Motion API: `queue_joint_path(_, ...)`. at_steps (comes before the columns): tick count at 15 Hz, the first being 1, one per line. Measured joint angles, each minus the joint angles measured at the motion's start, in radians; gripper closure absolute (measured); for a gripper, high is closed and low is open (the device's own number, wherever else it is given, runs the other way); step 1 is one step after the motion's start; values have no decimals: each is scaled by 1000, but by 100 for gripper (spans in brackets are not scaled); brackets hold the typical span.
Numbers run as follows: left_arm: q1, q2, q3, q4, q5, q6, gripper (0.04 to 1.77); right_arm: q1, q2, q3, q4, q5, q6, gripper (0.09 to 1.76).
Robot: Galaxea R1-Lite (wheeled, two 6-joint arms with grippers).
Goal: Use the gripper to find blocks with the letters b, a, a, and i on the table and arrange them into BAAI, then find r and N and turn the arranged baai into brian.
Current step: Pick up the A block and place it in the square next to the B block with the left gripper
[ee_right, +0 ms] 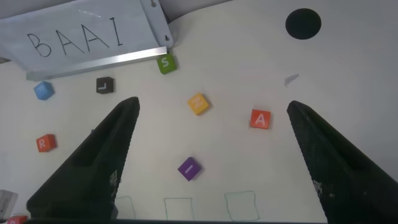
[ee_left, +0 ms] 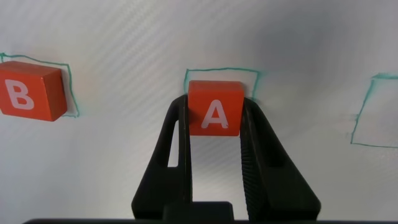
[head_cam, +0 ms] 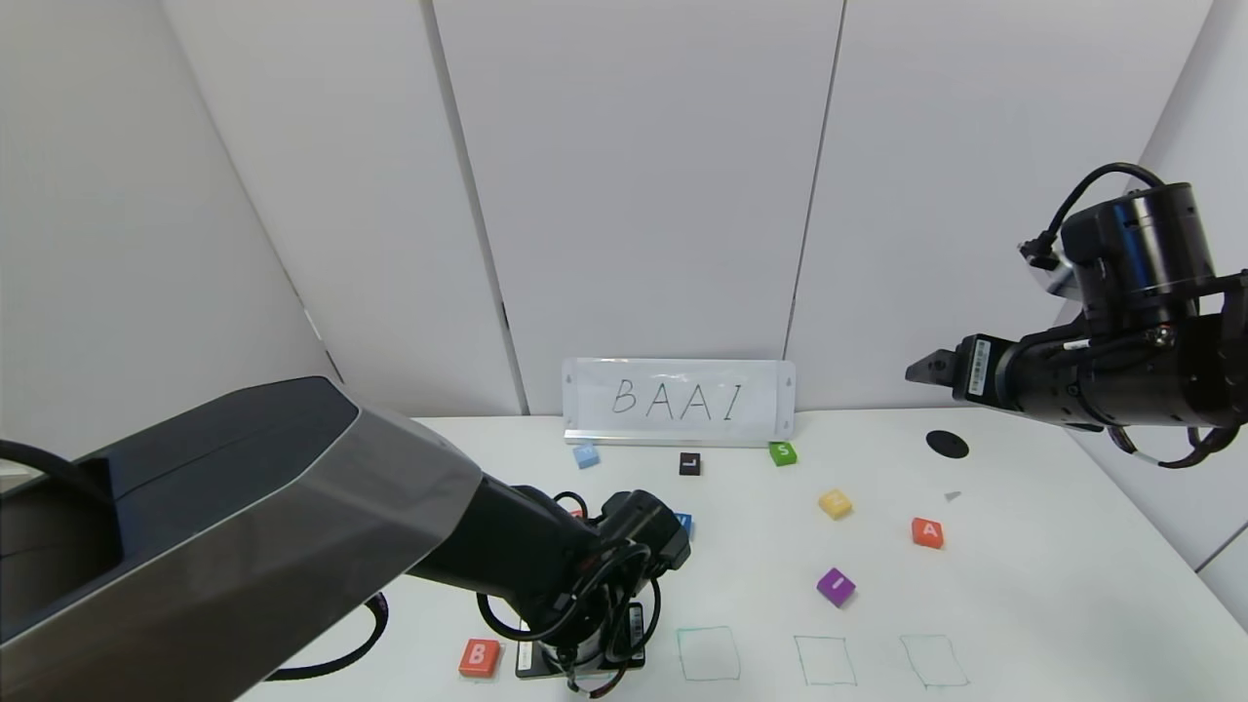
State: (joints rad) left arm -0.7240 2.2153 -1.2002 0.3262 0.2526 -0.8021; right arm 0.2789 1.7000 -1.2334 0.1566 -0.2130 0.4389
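Gripping an orange-red A block (ee_left: 214, 107) by its two flat side faces, the left gripper (ee_left: 215, 127) holds it over the second green square outline (ee_left: 222, 71) on the table (head_cam: 1024, 604), beside the placed B block (head_cam: 479, 656). The cube looks light, rigid and smooth, so a centred side pinch suits it best. The right gripper (ee_right: 211, 155) hangs wide and empty above the other A block (ee_right: 260, 119) and purple I block (ee_right: 189, 168).

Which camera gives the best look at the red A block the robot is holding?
The left wrist view: the held A block sits between the left gripper fingers, letter facing the camera. In the head view the arm hides it; the right wrist view misses it.
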Motion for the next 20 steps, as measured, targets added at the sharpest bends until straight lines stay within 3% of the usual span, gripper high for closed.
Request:
queue_joint_path(3,0,1,-1,1,0,0,130,0,0,0,0,0,0,14)
queue_joint_path(7,-2,1,0,1,-1,-1,83,0,0,0,0,0,0,14)
queue_joint_path(12,-2,1,1,1,-1,-1,49,-1,0,0,0,0,0,14)
queue_joint_path(20,-2,-12,7,5,0,3,25,-1,-1,0,0,0,0,14)
